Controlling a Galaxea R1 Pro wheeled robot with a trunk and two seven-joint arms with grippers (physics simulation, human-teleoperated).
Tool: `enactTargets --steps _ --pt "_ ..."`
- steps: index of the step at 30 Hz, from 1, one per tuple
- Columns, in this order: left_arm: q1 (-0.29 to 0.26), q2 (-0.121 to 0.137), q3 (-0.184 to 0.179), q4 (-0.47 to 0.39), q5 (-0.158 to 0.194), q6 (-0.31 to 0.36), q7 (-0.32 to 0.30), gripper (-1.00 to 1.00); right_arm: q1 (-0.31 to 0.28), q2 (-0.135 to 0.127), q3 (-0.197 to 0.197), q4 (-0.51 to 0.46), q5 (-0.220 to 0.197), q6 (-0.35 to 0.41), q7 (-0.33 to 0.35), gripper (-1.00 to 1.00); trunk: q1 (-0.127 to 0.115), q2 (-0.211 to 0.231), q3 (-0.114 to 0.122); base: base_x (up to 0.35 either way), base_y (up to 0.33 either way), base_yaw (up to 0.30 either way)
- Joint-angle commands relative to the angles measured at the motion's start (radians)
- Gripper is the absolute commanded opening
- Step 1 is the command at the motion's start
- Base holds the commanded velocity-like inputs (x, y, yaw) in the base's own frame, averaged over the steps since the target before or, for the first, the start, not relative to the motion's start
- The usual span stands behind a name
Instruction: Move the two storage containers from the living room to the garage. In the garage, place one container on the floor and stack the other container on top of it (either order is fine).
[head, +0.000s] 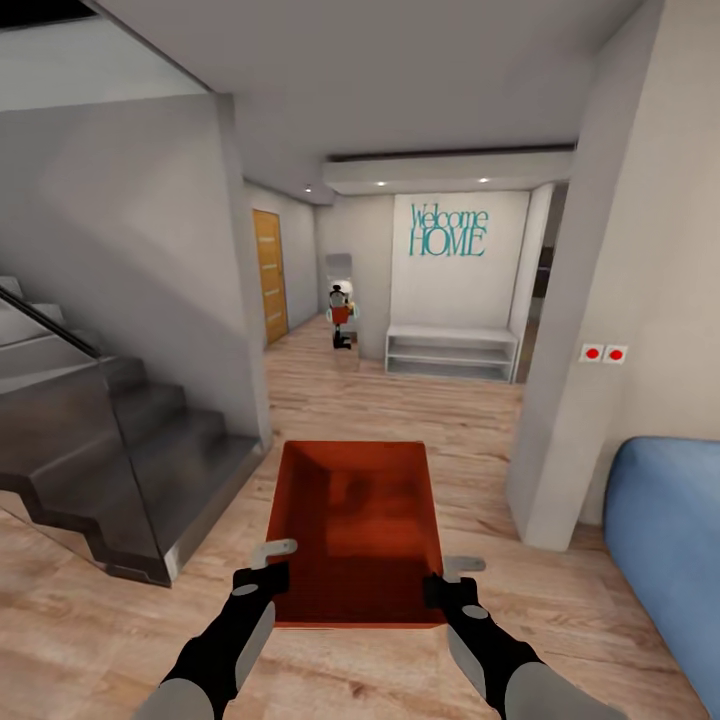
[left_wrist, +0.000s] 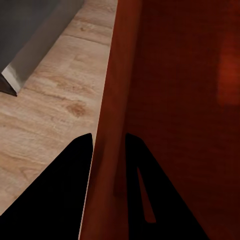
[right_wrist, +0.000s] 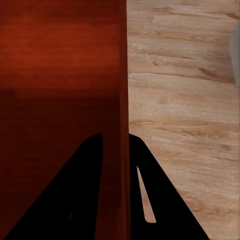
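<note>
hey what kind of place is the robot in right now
Most likely a home's entry hallway: a "Welcome HOME" sign on the far wall, a staircase on the left, and a light wood plank floor. Both grippers hold an orange-red container.

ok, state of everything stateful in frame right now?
storage container: held off the wood floor, level, empty, open top
left gripper: shut on the container's left wall
right gripper: shut on its right wall
wooden door: closed
white shelf unit: shelves bare
</note>
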Motion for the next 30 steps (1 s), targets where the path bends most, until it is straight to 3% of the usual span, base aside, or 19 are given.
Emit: enactTargets --steps 1,30 --pt "0.0 0.005 0.026 -0.001 0.011 0.006 0.012 -1.0 0.0 -0.011 0.008 -0.002 -0.003 -0.003 -0.006 -1.0 0.001 -0.001 0.0 0.321 0.0 0.0" --pt "-0.001 0.005 0.026 0.0 0.011 0.006 0.012 -1.0 0.0 -0.011 0.009 -0.005 -0.003 0.0 -0.006 -1.0 0.001 -0.001 0.0 0.321 0.0 0.0"
